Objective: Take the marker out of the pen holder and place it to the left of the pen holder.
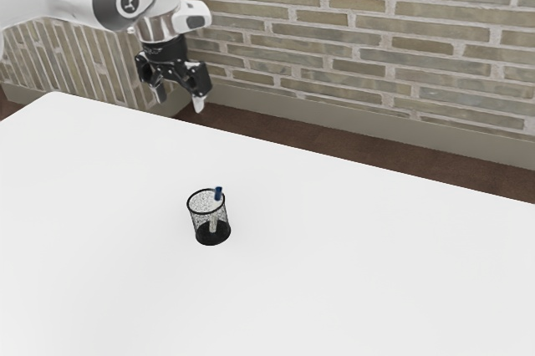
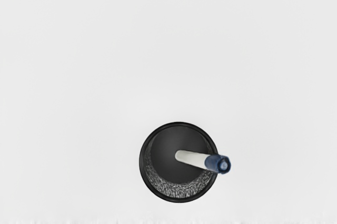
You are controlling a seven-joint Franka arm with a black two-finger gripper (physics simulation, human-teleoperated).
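Black two-finger gripper [image 1: 180, 99], spread, empty; white, blue-capped cylindrical marker [image 2: 192, 158] leans in round black mesh pen holder [image 2: 175, 189]; off-centre descent could topple both.

An indoor room, kind unclear: brick walls [image 1: 376, 38], brown floor [image 1: 334, 142], 1 white table [image 1: 351, 281].

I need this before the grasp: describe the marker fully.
The marker has a smooth, plastic-looking white barrel and a dark blue end, apparently its cap. It stands blue end up, tilted, inside the black mesh pen holder, seemingly leaning on the rim, with the blue end projecting past it. The end effector is clear of it.
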